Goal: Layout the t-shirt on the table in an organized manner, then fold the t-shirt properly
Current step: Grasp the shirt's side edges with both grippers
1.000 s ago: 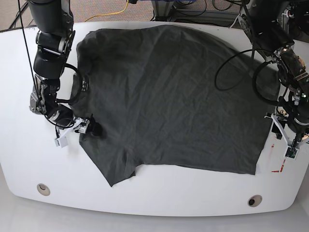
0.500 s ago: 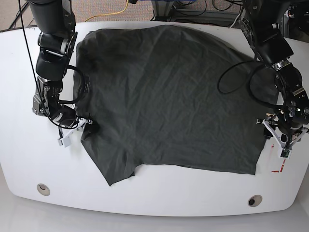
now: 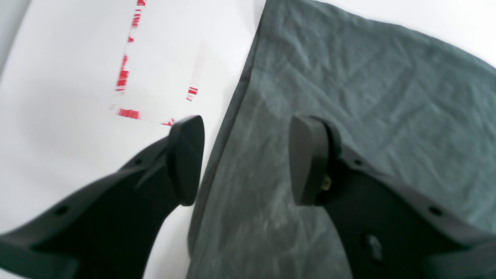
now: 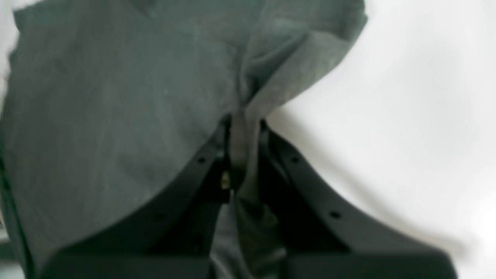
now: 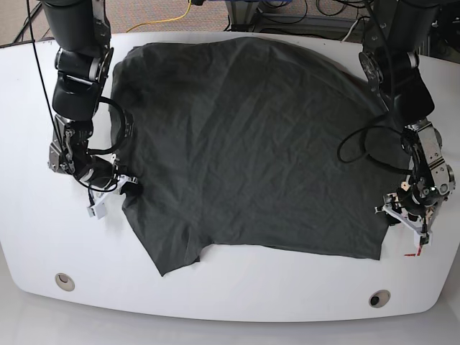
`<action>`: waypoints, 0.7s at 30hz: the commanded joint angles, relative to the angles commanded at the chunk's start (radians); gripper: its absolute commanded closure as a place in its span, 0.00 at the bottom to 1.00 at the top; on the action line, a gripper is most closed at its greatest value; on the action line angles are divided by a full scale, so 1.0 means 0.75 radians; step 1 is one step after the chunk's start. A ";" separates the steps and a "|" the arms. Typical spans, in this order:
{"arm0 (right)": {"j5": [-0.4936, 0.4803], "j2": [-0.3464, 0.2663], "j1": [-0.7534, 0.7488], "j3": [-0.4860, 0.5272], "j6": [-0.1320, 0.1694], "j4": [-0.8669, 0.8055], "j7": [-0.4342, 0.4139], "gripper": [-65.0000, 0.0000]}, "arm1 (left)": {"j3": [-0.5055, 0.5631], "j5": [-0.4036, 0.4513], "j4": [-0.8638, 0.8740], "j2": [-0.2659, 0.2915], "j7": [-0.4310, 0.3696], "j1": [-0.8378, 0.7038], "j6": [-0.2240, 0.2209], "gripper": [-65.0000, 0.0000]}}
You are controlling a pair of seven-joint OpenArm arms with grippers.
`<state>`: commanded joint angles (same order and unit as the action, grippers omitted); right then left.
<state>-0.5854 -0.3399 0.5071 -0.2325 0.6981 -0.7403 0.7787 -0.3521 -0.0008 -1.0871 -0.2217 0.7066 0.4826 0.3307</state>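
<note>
Spread across most of the white desk: the dark grey t-shirt, wrinkled, collar toward the base view's left, hem along the right, one sleeve trailing toward the near edge.

Right gripper: fingers pressed together on a raised fold of the t-shirt at the shoulder or sleeve, cloth bunched and pulled up between them.

Left gripper: fingers spread wide, empty, straddling the hem edge, one over bare desk beside the red tape marks, the other over cloth.

Soft, light, limp fabric; likely to sag, crease and drag rather than slide as a sheet, so no stiffness to count on. Best taken by thin pinches at edges and corners: hem corner for the left, shoulder seam for the right, then pulled taut between both. Probably still in the flattening stage; folding not begun.
</note>
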 joint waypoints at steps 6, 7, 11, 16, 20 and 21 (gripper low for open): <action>-0.002 0.004 -0.014 0.023 0.000 -0.041 0.000 0.98 | 0.065 0.000 0.102 0.000 -0.096 -0.047 0.000 0.49; -0.002 0.004 -0.020 0.023 0.000 -0.041 0.000 0.98 | 0.065 0.000 0.117 0.000 -0.104 -0.051 0.000 0.49; -0.002 0.006 -0.023 0.020 0.000 -0.041 0.000 0.98 | 0.065 0.000 0.184 0.000 -0.121 -0.059 -0.002 0.49; -0.002 0.006 -0.025 0.018 0.000 -0.041 0.000 0.98 | 0.068 0.000 0.203 -0.025 -0.123 -0.113 -0.002 0.49; -0.002 0.006 -0.025 0.018 0.000 -0.041 0.000 0.98 | 0.068 0.000 0.203 -0.033 -0.123 -0.143 0.000 0.49; -0.002 0.006 -0.025 0.018 0.000 -0.041 0.000 0.98 | 0.068 0.000 0.200 -0.033 -0.123 -0.147 0.000 0.49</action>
<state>-0.5869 -0.3353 0.4887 -0.2186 0.6981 -0.7710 0.7787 -0.3015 -0.0008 -0.9367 -0.2463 0.6145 0.3721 0.3307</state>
